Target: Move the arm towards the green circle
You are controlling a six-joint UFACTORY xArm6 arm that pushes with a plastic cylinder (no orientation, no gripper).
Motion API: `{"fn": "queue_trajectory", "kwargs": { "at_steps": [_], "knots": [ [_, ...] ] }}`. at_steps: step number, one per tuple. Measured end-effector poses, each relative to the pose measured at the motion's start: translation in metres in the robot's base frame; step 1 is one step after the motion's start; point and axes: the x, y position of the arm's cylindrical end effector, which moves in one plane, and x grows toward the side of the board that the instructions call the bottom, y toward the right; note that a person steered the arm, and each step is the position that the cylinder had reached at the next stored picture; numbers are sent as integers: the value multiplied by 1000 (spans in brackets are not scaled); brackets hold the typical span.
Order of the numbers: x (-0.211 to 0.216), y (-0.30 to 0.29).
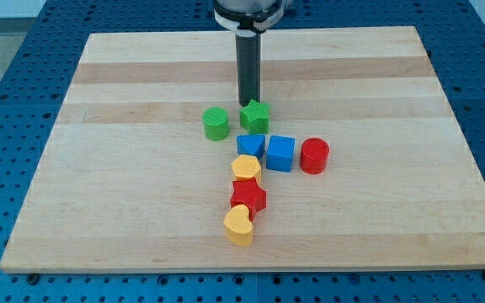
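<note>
Green circle point(215, 124) sits near the middle of the wooden board point(141, 219), a little toward the view's top edge, standing upright and apart from its neighbours; just to its right is a green star-like block point(255, 115); my tip point(249, 103) comes down at the top side of that star block, touching or nearly so, to the upper right of the circle; the rod has no jaws and holds nothing; below lie a blue block point(251, 145) of unclear shape, a blue cube point(280, 153) and a red cylinder point(314, 156) in a row; a yellow block point(246, 167), red star point(248, 197) and yellow heart point(238, 226) run toward the bottom edge.
</note>
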Motion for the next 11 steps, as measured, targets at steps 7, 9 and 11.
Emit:
{"fn": "queue_trajectory", "kwargs": {
  "at_steps": [7,9,11],
  "knots": [
    [26,-169],
    [54,-199],
    [62,-164]
  ]
}}
